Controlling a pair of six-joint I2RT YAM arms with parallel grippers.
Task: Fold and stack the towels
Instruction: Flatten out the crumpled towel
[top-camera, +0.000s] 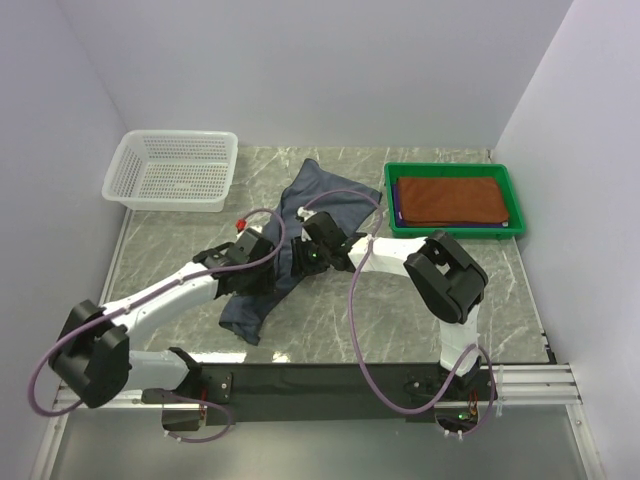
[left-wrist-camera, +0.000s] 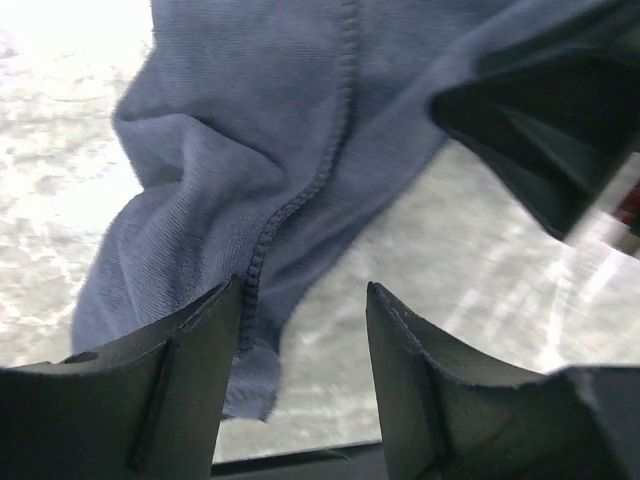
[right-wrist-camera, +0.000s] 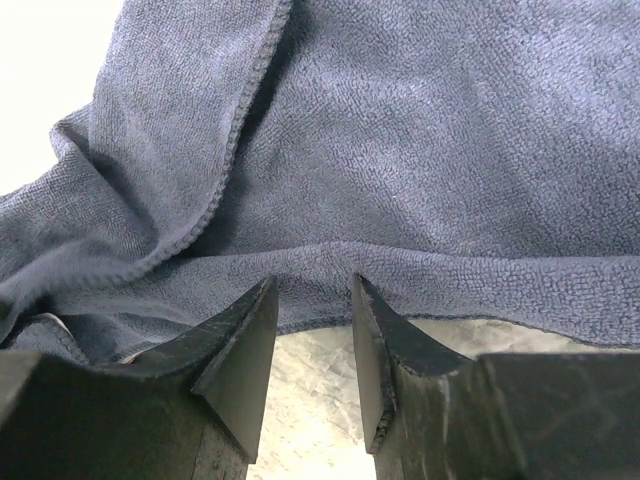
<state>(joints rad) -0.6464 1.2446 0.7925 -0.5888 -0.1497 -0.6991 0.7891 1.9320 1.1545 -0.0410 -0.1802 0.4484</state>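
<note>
Left end effector (left-wrist-camera: 303, 290): jaws apart, nothing pinched. The stitched hem of the grey-blue towel (left-wrist-camera: 250, 130) runs down to its left finger and a loose corner hangs just beside it, w/ bare tabletop (left-wrist-camera: 470, 300) showing btwn the fingers. Right end effector (right-wrist-camera: 313, 283): also open, tips right at a folded edge of the same towel; cloth crosses beyond the gap but isn't clamped as far as the wrist view shows. From above, both sit close together over the middle of the towel. It lies crumpled in a long diagonal heap mid-tabletop, upper end toward the green tray (top-camera: 452, 168), lower end toward the arm bases. Handling, my read: light, v. soft terry w/ no stiffness, so it'll sag and drape from any pinch point and bunch if pushed. The nap looks grippy, not slippery, and it's not fragile. Best hold is prob the hem or corners, b/c the stitched edge is thicker and gives the fingers smth to bite. One corner per arm, then pull apart to flatten before folding. Grabbing mid-fold risks taking two layers. The rust-brown towel (top-camera: 447, 198) already lies folded flat in the tray, w/ a blue-purple towel (top-camera: 396, 205) edging out under it. The white mesh basket (top-camera: 180, 135) stands at far left, well apart.
</note>
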